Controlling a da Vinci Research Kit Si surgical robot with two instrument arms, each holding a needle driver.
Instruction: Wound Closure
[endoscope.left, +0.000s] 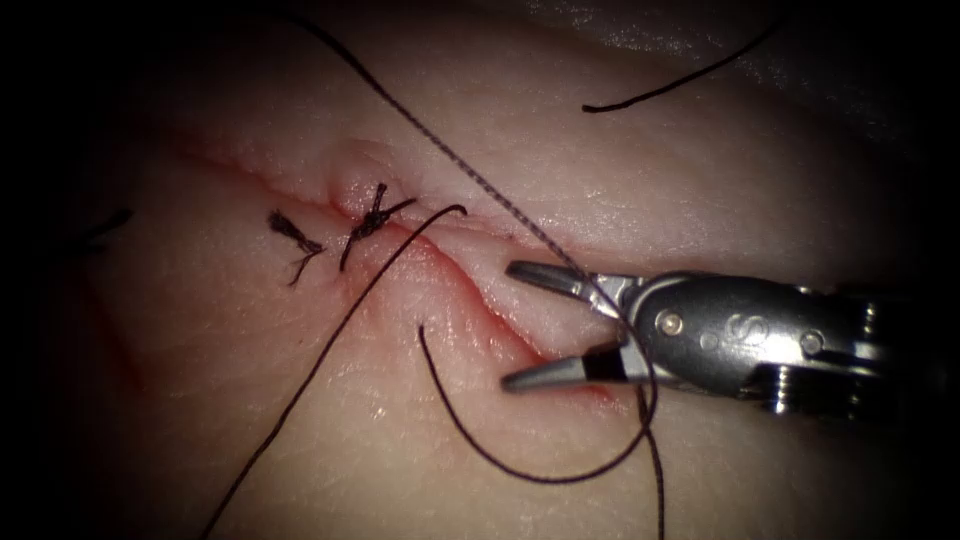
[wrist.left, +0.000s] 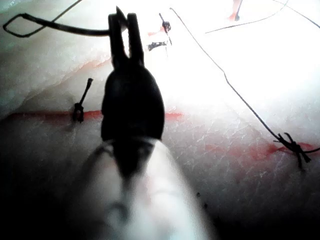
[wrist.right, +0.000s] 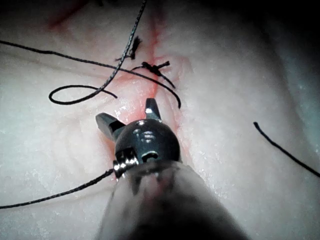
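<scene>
Thread (endoscope.left: 330, 350) lies nearest me, one dark strand climbing from about 7 o'clock in my endoscope view up toward the cut (endoscope.left: 470, 285), with a second loose strand curling in a low arc at 6 o'clock. Just past it I have the right tool (endoscope.left: 530, 325) coming in from 3 o'clock, its jaws spread wide over the lower end of the cut and gripping nothing; a strand crosses the upper jaw and drapes over the tool's wrist. Red fluid (endoscope.left: 500, 320) lines the cut between the jaws. Farther along the cut, toward 10 o'clock, sits a tied knot (endoscope.left: 372, 218) with short ends, and just left of it a frayed cut end (endoscope.left: 292, 236). A loose piece of thread lies on the tissue (endoscope.left: 700, 180) near 1 o'clock. I cannot make out the needle in my endoscope view. In the left wrist view my left tool (wrist.left: 125, 22) has the curved needle at its jaws.
</scene>
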